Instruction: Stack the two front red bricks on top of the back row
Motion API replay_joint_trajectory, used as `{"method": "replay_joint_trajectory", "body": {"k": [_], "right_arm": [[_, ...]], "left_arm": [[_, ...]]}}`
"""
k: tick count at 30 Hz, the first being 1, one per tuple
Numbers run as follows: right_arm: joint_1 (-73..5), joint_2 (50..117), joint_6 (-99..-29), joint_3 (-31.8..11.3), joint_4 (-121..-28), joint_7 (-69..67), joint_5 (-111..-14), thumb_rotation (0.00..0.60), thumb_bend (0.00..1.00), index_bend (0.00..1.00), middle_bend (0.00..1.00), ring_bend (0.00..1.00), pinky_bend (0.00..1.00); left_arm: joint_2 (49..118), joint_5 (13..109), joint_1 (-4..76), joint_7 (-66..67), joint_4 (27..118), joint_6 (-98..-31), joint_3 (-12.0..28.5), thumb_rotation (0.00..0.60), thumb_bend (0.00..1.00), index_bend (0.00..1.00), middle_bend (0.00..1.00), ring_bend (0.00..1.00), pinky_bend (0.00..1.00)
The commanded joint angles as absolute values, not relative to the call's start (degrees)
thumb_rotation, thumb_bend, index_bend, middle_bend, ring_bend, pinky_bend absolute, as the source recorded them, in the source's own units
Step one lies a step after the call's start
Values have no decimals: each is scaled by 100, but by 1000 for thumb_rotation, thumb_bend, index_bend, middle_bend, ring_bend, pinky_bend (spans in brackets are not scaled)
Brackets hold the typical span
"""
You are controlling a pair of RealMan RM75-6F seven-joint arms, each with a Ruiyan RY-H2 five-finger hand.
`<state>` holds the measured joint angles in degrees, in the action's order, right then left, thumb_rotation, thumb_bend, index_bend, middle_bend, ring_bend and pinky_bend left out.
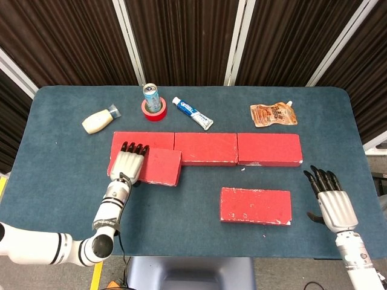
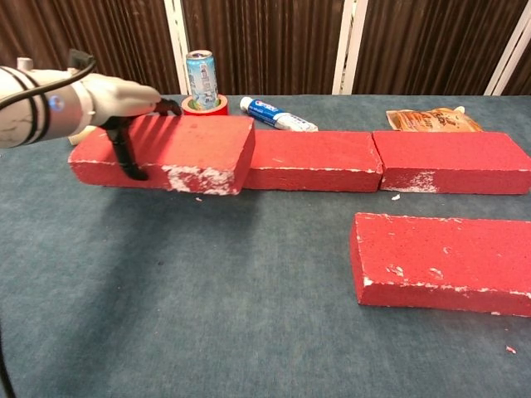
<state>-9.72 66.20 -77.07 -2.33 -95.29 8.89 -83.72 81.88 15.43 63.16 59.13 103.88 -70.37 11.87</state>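
left hand (image 1: 126, 165) gripped the left end of one red brick (image 1: 154, 166), fingers over its top and thumb on the near face, holding it raised left of centre, overlapping the leftmost brick of the back row (image 1: 242, 148). right hand (image 1: 329, 199) lay at the lower right of the frame, fingers spread and holding nothing. second front brick (image 1: 255, 206) sat flat on the table (image 1: 193, 241), lower right of centre, apart from the back row and near the right hand.
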Motion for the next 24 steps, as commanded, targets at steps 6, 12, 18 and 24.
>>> {"method": "replay_joint_trajectory", "body": {"k": [6,12,18,24], "right_arm": [[-950,6604,-7760,-248,-9536,900,-8364,600,0,0,0,0,0],[-960,6629,-7724,-249,-9511,958,-8326,600,0,0,0,0,0],[-963,6637,-7720,-267,-9506,965,-8295,600,0,0,0,0,0],[-963,6664,-7710,-267,-9491,1030,-8267,600,0,0,0,0,0]], "left_arm": [[8324,1407,6503,5937,10104,-6847,1322,600,242,0,233,0,0],[8570,659,6863,6208,9523,-6610,1556,600,242,0,233,0,0],[8784,392,7013,6232,8944,-6440,1650,600,243,0,233,0,0],[8957,325,7136,6248,8606,-6303,1702,600,243,0,233,0,0]]}}
